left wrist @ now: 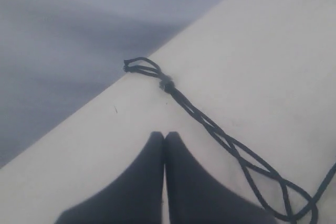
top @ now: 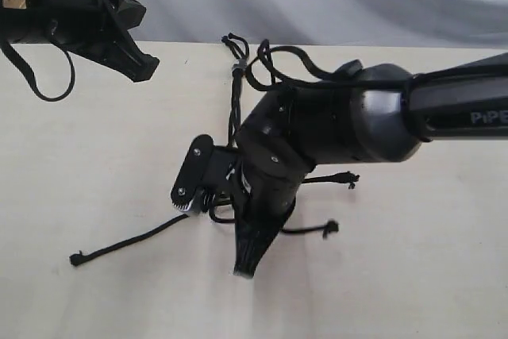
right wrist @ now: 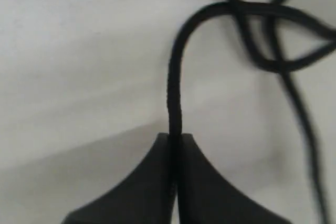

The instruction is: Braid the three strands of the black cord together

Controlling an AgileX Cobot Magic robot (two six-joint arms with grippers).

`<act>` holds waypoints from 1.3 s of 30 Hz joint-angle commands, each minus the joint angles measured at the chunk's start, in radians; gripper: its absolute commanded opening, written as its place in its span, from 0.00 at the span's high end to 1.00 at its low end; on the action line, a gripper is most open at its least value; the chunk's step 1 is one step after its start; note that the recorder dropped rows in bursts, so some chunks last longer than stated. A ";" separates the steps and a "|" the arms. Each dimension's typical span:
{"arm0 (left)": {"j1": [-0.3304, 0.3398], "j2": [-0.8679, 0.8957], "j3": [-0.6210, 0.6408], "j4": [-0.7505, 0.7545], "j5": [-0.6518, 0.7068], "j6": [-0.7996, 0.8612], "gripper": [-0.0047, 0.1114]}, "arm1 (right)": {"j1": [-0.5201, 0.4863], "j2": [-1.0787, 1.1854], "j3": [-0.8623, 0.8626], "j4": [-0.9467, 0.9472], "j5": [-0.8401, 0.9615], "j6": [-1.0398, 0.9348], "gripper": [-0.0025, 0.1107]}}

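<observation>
The black cord lies on the pale table, with its knot and grey band point(top: 236, 67) point(left wrist: 167, 83) near the far edge. Small loops point(left wrist: 139, 65) stick out past the knot. From the knot the strands run crossed over one another point(left wrist: 220, 135) towards the near side. One strand point(top: 127, 244) trails off to the left, and two others end in frayed knots point(top: 352, 179) point(top: 330, 228) on the right. My right gripper point(top: 246, 266) point(right wrist: 175, 137) points down at the table's middle, shut on one strand point(right wrist: 173, 93). My left gripper point(top: 149, 61) point(left wrist: 164, 135) is shut on nothing, at the far left, apart from the cord.
The right arm's bulky wrist point(top: 317, 129) covers the middle of the cord. Its thicker black cable point(top: 278, 65) loops near the knot. Another cable point(top: 48, 77) hangs from the left arm. The table's far edge point(top: 182, 42) meets a grey backdrop.
</observation>
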 commanded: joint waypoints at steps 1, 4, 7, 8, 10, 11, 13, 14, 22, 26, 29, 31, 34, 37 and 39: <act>0.003 -0.008 0.007 0.001 0.003 -0.008 0.96 | 0.000 0.019 -0.032 -0.491 -0.017 0.004 0.98; 0.003 -0.008 0.007 0.001 0.003 -0.008 0.96 | -0.050 0.086 -0.030 -0.676 -0.142 0.004 0.98; 0.003 -0.008 0.007 0.001 0.003 -0.008 0.96 | -0.106 0.144 -0.030 -0.768 -0.237 0.025 0.98; 0.003 -0.008 0.007 0.001 0.003 -0.008 0.96 | -0.129 0.160 -0.030 -0.771 -0.256 0.027 0.98; 0.003 -0.008 0.007 0.001 0.003 -0.008 0.96 | -0.151 0.180 -0.030 -0.766 -0.253 0.027 0.98; 0.003 -0.008 0.007 0.001 0.003 -0.008 0.96 | -0.159 0.186 -0.030 -0.746 -0.236 0.027 0.98; 0.003 -0.008 0.007 0.001 0.003 -0.008 0.96 | -0.160 0.187 -0.030 -0.687 -0.200 0.027 0.98; 0.003 -0.008 0.007 0.001 0.003 -0.008 0.96 | -0.154 0.185 -0.030 -0.629 -0.174 0.023 0.98; 0.003 -0.008 0.007 0.001 0.005 -0.008 0.96 | -0.025 0.148 -0.030 -0.124 0.130 -0.309 0.98; 0.003 -0.008 0.007 0.001 0.009 -0.012 0.96 | 0.074 0.105 -0.030 0.133 0.242 -0.518 0.98; 0.003 -0.008 0.007 -0.006 0.014 -0.016 0.96 | 0.095 0.069 -0.030 0.157 0.225 -0.543 0.98; 0.003 -0.008 0.007 -0.006 0.023 -0.021 0.96 | 0.085 0.046 -0.030 0.157 0.211 -0.543 0.98; 0.003 -0.008 0.007 -0.006 0.029 -0.022 0.96 | 0.056 0.032 -0.030 0.157 0.216 -0.536 0.98; 0.003 -0.008 0.007 -0.006 0.029 -0.022 0.96 | 0.025 0.032 -0.030 0.153 0.227 -0.520 0.98; 0.003 -0.008 0.007 -0.006 0.029 -0.022 0.96 | 0.004 0.032 -0.030 0.153 0.226 -0.518 0.98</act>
